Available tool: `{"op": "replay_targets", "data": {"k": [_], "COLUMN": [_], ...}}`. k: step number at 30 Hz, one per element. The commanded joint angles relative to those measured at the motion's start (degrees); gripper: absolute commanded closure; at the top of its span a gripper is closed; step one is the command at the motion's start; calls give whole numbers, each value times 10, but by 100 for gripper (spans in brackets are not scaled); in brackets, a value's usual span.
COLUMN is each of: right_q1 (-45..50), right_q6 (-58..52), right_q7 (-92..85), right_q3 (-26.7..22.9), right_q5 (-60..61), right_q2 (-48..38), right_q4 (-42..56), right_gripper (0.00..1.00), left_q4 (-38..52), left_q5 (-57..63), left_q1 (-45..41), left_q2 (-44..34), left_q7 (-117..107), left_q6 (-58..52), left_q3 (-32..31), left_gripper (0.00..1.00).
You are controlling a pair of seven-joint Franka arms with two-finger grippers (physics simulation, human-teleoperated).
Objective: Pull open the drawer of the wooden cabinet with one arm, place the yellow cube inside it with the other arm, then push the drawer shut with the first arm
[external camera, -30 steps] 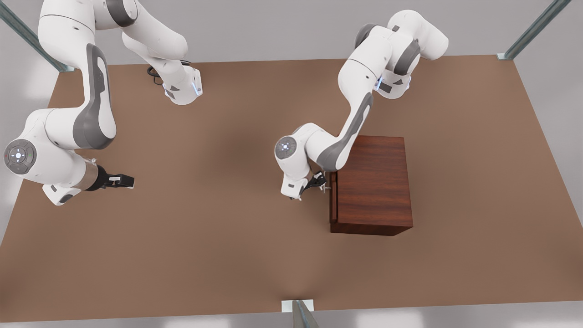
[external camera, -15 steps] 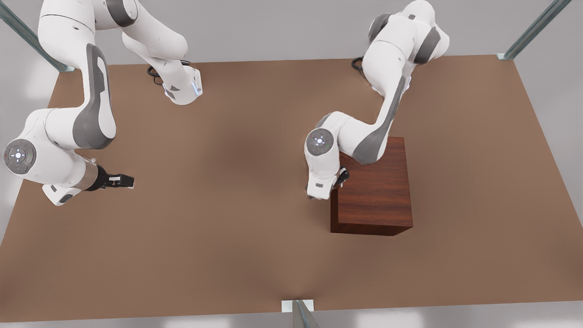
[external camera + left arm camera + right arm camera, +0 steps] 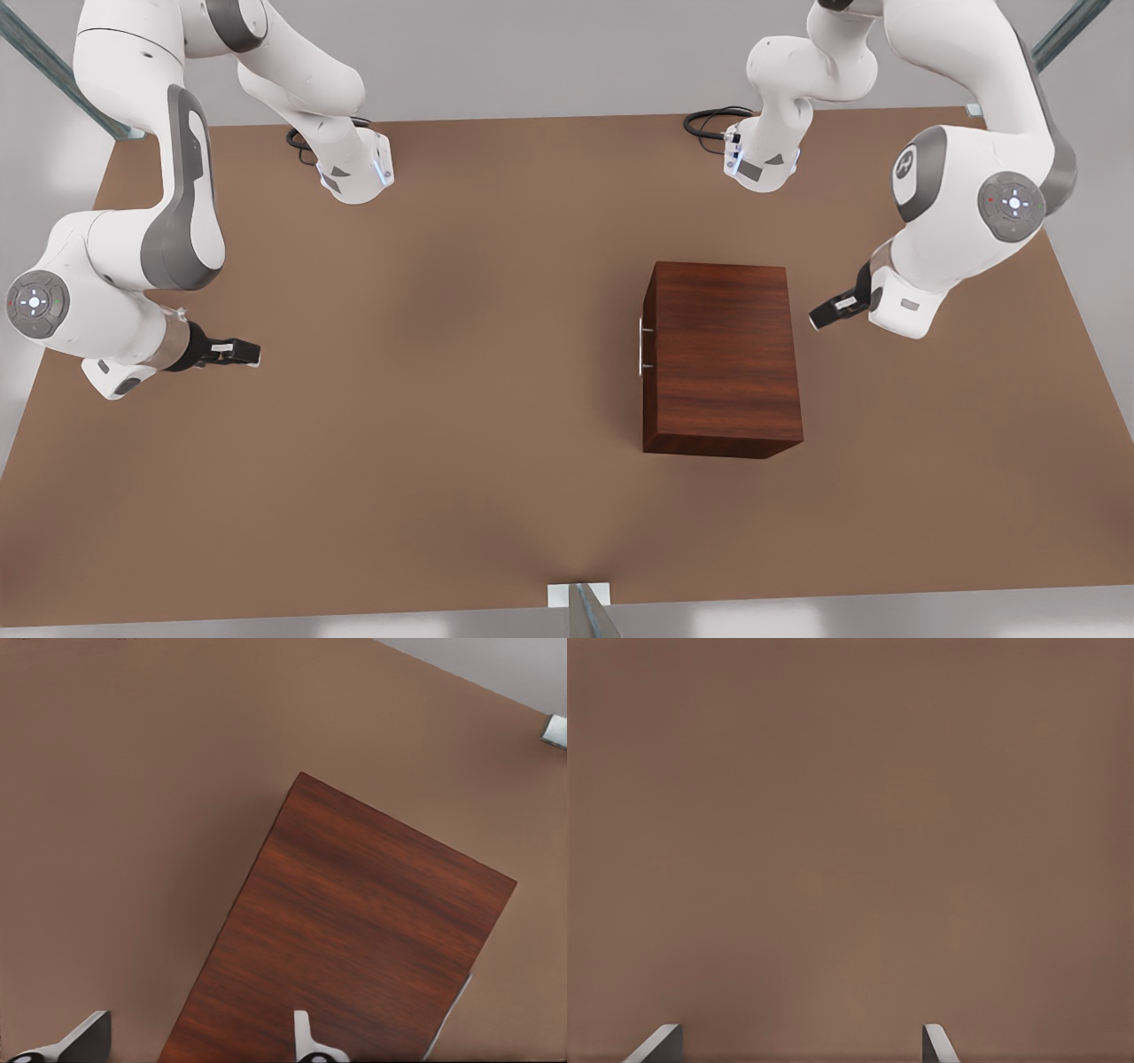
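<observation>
Front view shows the wooden cabinet standing on the bench, its drawer closed flush, with the silver handle outside. Just beside the cabinet, opposite the handle, hangs the left claw, fingers apart. Well apart from the cabinet, the right claw waits over bare bench, fingers apart too.

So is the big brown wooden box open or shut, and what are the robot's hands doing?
Boxy dark reddish-brown wooden cabinet: upright on the table, closed.
Drawer with slim silver bar handle: pushed fully in, shut.
Left gripper: open, empty, beside the cabinet at the front view's right, not touching it.
Right gripper: open, empty, waiting over bare table at the front view's left.
</observation>
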Motion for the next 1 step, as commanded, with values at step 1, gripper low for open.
{"op": "replay_targets", "data": {"k": [1], "right_q1": [0], "right_q6": [0], "right_q7": [-1], "right_q3": [0], "right_q5": [0], "right_q2": [-1], "right_q4": [0], "right_gripper": [0], "left_q4": [0], "left_q5": [-3], "left_q1": [0], "left_q2": [1], "left_q7": [281], "left_q6": [2], "left_q3": [0], "left_gripper": [0]}}
